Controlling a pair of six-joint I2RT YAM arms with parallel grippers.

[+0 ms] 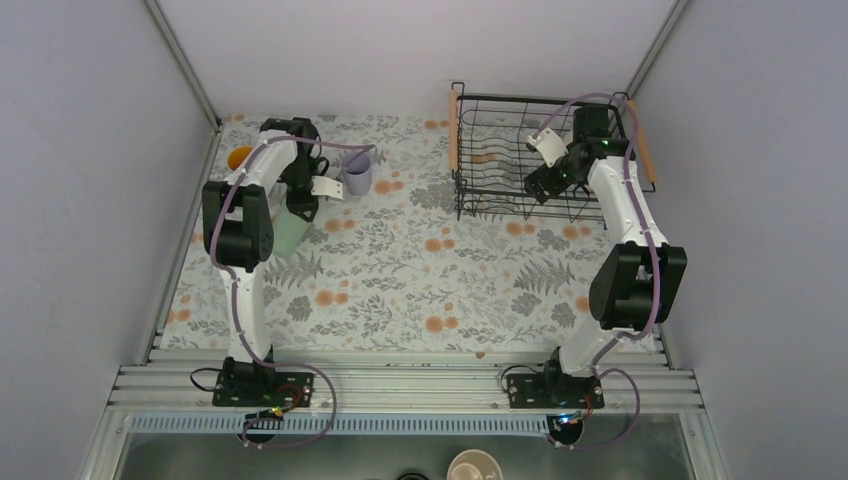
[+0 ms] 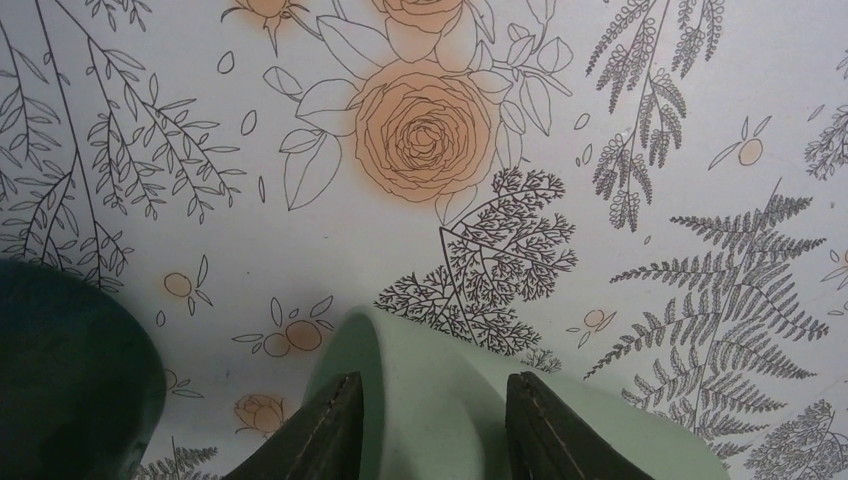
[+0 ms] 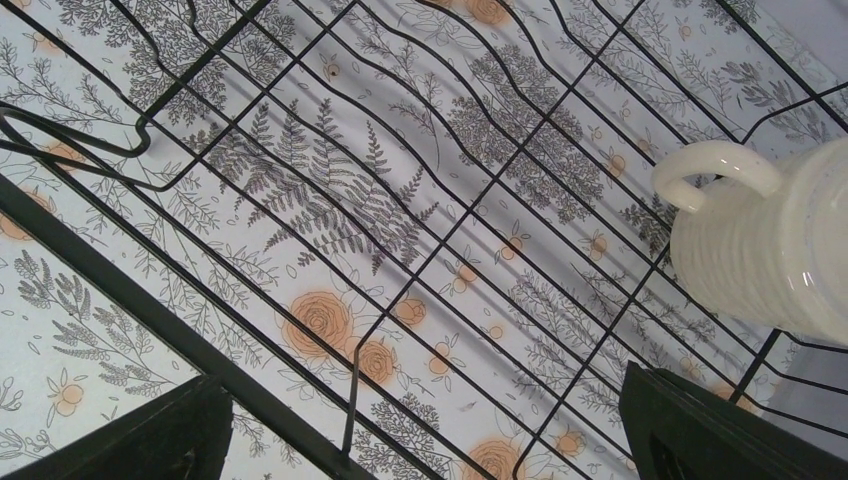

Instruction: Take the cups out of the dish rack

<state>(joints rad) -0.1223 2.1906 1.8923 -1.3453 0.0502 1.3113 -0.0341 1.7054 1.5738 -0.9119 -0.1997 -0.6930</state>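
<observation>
Overlapping left end effector [image 2: 432, 385] partly hides mint green cup [image 2: 430, 435].

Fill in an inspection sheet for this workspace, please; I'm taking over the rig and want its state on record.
Surface: floral-print tabletop, no spills seen.
Job's things: cream mug inside the dish rack; lavender tumbler, mint green cup, dark green mug and orange-lined mug out on the left.
Clutter: beige cup below the near rail.
Grippers: left gripper at the mint green cup, grip unclear; right gripper open above the rack floor.
Cables: purple cables run along both arms.
Surroundings: plain grey walls.
</observation>
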